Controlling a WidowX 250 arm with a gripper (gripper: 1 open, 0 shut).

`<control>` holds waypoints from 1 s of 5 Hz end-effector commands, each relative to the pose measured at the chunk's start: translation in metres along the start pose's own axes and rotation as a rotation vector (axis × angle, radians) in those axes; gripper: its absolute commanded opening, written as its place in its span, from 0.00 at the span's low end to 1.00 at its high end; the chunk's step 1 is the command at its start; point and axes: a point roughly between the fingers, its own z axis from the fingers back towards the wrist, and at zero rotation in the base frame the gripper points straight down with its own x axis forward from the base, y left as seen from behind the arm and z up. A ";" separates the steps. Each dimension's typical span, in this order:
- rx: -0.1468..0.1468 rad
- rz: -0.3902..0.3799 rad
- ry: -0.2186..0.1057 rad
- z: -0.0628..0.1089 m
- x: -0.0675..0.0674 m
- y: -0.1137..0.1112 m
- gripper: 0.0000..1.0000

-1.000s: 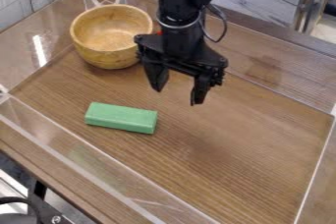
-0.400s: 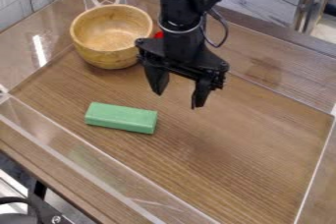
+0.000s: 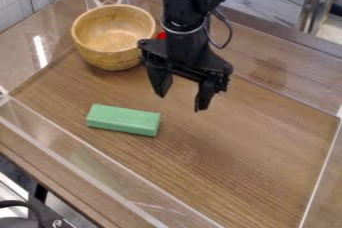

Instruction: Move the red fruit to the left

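The red fruit shows only in part in this view; the rest is hidden behind the gripper or arm. My black gripper (image 3: 182, 93) hangs over the middle of the wooden table, its fingers spread wide apart and pointing down, with nothing visible between them. It hovers to the right of the wooden bowl (image 3: 110, 36) and up and right of the flat green block (image 3: 123, 120).
Clear plastic walls (image 3: 160, 204) border the wooden table along the front and sides. The wooden bowl stands at the back left, and the green block lies left of centre. A table leg shows at the back right, and cables at the front left.
The gripper has shifted very slightly down; otherwise nothing has visibly moved.
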 end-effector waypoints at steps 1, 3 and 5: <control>-0.009 0.005 -0.039 0.009 0.011 0.000 1.00; -0.009 0.018 -0.046 0.011 0.015 0.003 1.00; -0.011 0.021 -0.053 0.014 0.013 0.004 1.00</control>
